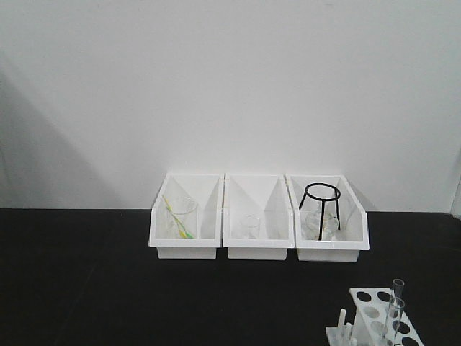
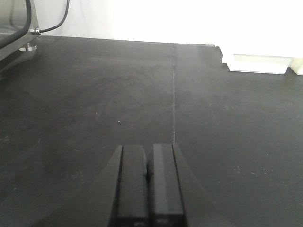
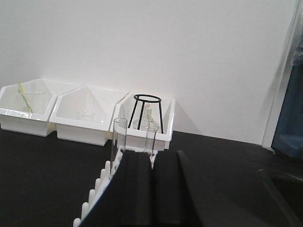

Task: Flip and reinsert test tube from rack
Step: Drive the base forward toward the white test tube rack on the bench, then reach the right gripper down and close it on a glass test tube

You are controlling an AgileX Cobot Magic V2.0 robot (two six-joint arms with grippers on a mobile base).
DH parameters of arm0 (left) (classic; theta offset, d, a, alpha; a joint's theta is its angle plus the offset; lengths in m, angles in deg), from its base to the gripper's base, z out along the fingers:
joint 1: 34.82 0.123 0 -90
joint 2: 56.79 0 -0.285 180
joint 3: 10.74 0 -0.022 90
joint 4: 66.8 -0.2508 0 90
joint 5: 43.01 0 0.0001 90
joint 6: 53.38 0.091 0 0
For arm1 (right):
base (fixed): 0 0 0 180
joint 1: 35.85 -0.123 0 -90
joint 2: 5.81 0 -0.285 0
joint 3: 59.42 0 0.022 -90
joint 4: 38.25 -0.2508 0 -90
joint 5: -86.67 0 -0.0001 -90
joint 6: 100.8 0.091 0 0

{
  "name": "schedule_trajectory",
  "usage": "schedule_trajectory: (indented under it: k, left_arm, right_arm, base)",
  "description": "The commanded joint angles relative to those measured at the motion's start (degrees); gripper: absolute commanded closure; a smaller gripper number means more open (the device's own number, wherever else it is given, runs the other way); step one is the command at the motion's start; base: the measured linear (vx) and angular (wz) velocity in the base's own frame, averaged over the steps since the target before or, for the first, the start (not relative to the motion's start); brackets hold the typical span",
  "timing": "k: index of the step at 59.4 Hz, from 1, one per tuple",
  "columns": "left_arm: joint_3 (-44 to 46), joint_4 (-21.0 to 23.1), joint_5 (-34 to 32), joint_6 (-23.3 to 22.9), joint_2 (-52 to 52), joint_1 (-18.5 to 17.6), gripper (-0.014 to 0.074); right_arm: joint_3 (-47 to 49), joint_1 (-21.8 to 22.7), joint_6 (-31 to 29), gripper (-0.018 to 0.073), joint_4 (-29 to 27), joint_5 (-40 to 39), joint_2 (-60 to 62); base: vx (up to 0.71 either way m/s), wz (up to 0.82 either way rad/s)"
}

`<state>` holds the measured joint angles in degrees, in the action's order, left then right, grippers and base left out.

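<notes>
On matte black counter [image 1: 144,288]: white perforated plastic rack [image 1: 376,304]; clear glass test tube [image 3: 118,142], upright; left pincer [image 2: 147,156] and right pincer [image 3: 151,163] pressed together, empty.

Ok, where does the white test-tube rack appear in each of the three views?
Exterior front-facing: the rack sits in the bottom right corner, partly cut off.
Left wrist-mounted: not in it.
Right wrist-mounted: only the rack's peg row shows, lower left, beside the right end effector.
Shared landmark: the black ring stand, seen in those two views.
</notes>
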<state>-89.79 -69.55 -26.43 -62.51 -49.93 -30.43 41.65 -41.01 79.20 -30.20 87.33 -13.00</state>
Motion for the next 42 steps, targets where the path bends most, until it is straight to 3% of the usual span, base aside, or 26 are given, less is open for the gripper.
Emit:
schedule_trajectory:
  k: [1, 20, 25, 42]
  left_arm:
    - [0.0, 0.3, -5.0, 0.0, -0.6, -0.4, 0.0603]
    - [0.0, 0.3, -5.0, 0.0, -0.6, -0.4, 0.0603]
    - [0.0, 0.3, -5.0, 0.0, -0.6, -0.4, 0.0603]
    - [0.0, 0.3, -5.0, 0.0, -0.6, -0.4, 0.0603]
  right_arm:
    - [-0.1, 0.0, 0.0, 0.0572, 0.2, -4.7, 0.6]
    - [-0.1, 0.0, 0.0, 0.0571, -0.1, -7.1, 0.6]
    - [0.1, 0.0, 2.7, 0.0571, -1.6, -8.5, 0.6]
    - [10.8, 0.0, 3.0, 0.0571, -2.7, -0.7, -8.3]
  base:
    - [0.0, -0.01]
    - [0.0, 0.0]
    - [0.0, 0.0]
    - [0.0, 0.0]
